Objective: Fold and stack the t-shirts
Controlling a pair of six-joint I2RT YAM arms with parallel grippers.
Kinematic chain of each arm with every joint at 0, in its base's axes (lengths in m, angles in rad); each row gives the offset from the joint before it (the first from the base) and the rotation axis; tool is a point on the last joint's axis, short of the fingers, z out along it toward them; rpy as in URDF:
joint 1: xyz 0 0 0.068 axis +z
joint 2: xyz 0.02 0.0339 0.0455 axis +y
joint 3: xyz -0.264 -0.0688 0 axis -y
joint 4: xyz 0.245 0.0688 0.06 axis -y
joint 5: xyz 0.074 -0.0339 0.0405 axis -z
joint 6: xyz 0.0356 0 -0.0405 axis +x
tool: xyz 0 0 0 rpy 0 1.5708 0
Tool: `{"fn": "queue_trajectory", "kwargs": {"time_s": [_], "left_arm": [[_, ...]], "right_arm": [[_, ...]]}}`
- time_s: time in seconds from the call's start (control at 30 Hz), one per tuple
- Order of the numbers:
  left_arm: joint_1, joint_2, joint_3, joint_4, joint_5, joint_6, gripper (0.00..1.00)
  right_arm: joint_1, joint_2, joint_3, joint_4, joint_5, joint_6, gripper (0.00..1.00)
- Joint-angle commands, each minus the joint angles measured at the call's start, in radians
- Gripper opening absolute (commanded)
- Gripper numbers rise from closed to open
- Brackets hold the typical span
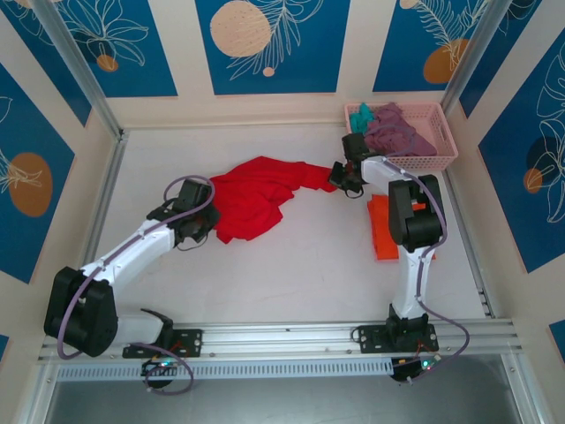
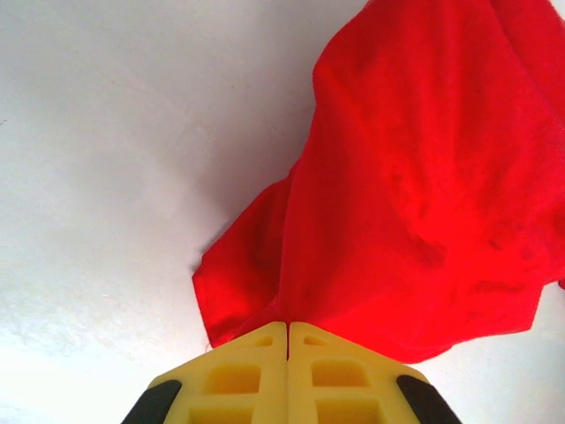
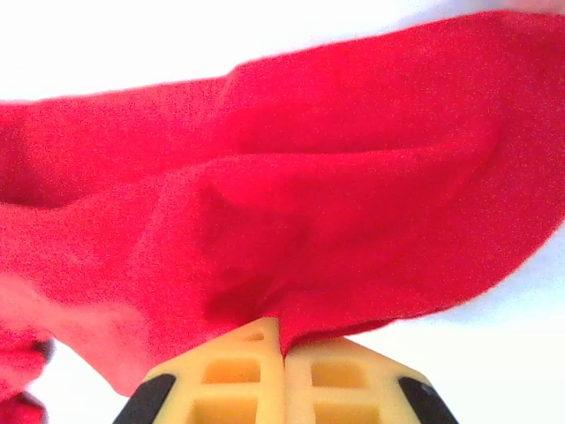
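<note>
From above, the red t-shirt [image 1: 260, 196] lies crumpled in the middle of the table [image 1: 291, 274]. It stretches between the left end effector [image 1: 205, 223] at its near-left edge and the right end effector [image 1: 340, 177] at its far-right tip. A folded orange t-shirt [image 1: 381, 231] lies beside the right arm. The pink lattice basket [image 1: 444, 140] in the far-right corner holds a mauve-purple t-shirt [image 1: 397, 131] and a teal t-shirt [image 1: 360, 115]. The left wrist camera adds the grip: yellow fingers [image 2: 238, 380] pressed together, pinching the red cloth's edge. The right wrist camera likewise shows that end effector clamped on a red fold.
</note>
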Motion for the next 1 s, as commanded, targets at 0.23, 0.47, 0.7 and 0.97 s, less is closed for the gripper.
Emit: {"fn": "queue_trajectory", "kwargs": {"time_s": [0.23, 0.47, 0.7, 0.97], "left_arm": [[0.017, -0.080, 0.144, -0.142, -0.105, 0.044, 0.00], [0.115, -0.174, 0.388, -0.246, -0.156, 0.156, 0.00], [0.191, -0.168, 0.717, -0.356, -0.189, 0.311, 0.00], [0.208, -0.167, 0.900, -0.384, -0.208, 0.406, 0.00]], "right_arm": [[-0.003, -0.344, -0.107, 0.061, -0.040, 0.014, 0.00], [-0.035, -0.608, -0.054, 0.051, -0.030, 0.003, 0.00], [-0.050, -0.808, 0.020, 0.084, 0.004, -0.018, 0.00], [-0.045, -0.929, 0.045, 0.085, 0.056, -0.013, 0.00]]}}
